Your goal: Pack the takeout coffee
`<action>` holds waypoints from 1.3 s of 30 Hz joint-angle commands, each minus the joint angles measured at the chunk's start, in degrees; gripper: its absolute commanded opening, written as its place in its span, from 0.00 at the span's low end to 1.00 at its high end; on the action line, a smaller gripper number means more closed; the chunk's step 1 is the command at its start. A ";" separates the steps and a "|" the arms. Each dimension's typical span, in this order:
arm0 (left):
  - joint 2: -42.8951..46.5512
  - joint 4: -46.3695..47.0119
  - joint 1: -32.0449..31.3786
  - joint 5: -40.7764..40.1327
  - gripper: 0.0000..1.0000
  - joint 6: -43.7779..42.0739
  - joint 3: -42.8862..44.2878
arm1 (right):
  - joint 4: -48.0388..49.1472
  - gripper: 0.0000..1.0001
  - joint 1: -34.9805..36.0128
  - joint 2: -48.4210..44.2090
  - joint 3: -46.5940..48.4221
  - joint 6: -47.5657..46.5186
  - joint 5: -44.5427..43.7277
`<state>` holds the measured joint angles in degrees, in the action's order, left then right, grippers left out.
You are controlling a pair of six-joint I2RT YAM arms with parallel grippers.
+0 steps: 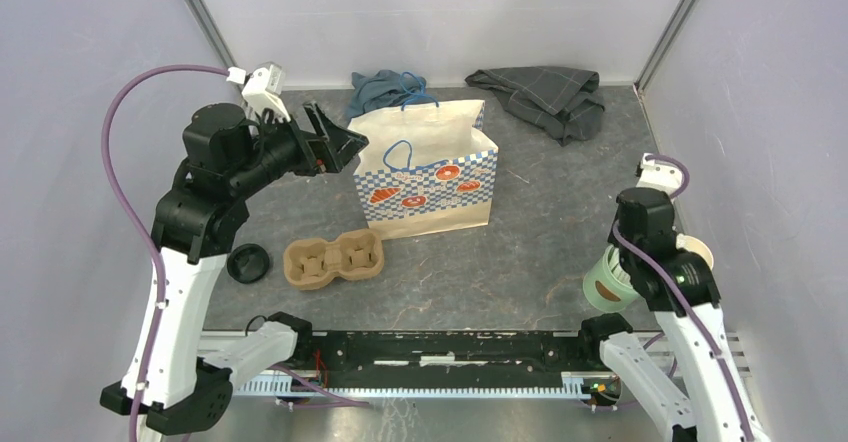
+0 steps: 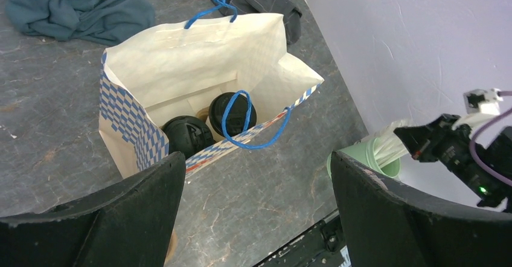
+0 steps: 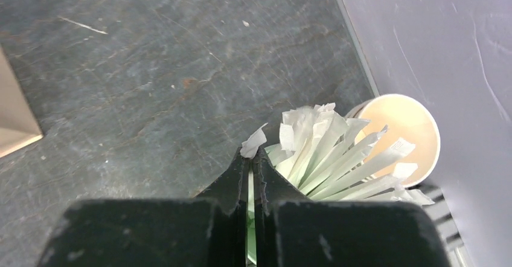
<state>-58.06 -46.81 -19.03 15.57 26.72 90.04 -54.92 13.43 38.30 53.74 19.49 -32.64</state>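
Observation:
Two takeout coffees, white cups with black lids (image 2: pixel 187 135) (image 2: pixel 232 115), stand inside the open paper bag (image 1: pixel 425 177), seen from above in the left wrist view. My left gripper (image 1: pixel 335 140) hangs open and empty in the air by the bag's upper left, looking down into it (image 2: pixel 256 167). My right gripper (image 3: pixel 252 158) is at the mint-green cup (image 1: pixel 605 284) on the right, shut on the top of one white paper-wrapped stick (image 3: pixel 253 141) among the several sticks in that cup.
A lidless white cup with a tan inside (image 3: pixel 401 131) stands against the right wall beside the green cup. A cardboard cup carrier (image 1: pixel 333 258) and a loose black lid (image 1: pixel 248 262) lie left of the bag. Two cloths (image 1: pixel 385 87) (image 1: pixel 545 97) lie at the back.

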 commanded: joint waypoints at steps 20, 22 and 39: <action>4.00 4.09 -0.05 -1.51 0.93 10.75 -3.68 | -2.22 0.00 -0.09 -4.44 11.94 -13.74 2.35; 4.18 4.20 -0.04 -2.13 0.93 10.90 -3.93 | -5.16 0.00 -0.20 -2.95 16.70 -14.52 3.37; -2.41 4.26 -0.02 -0.25 0.93 5.54 0.31 | 37.22 0.00 -0.02 10.94 30.99 -1.91 52.17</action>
<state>-60.42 -44.88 -19.03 14.11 35.31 86.98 -46.41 13.43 41.04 86.76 4.71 0.78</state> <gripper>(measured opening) 0.932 0.015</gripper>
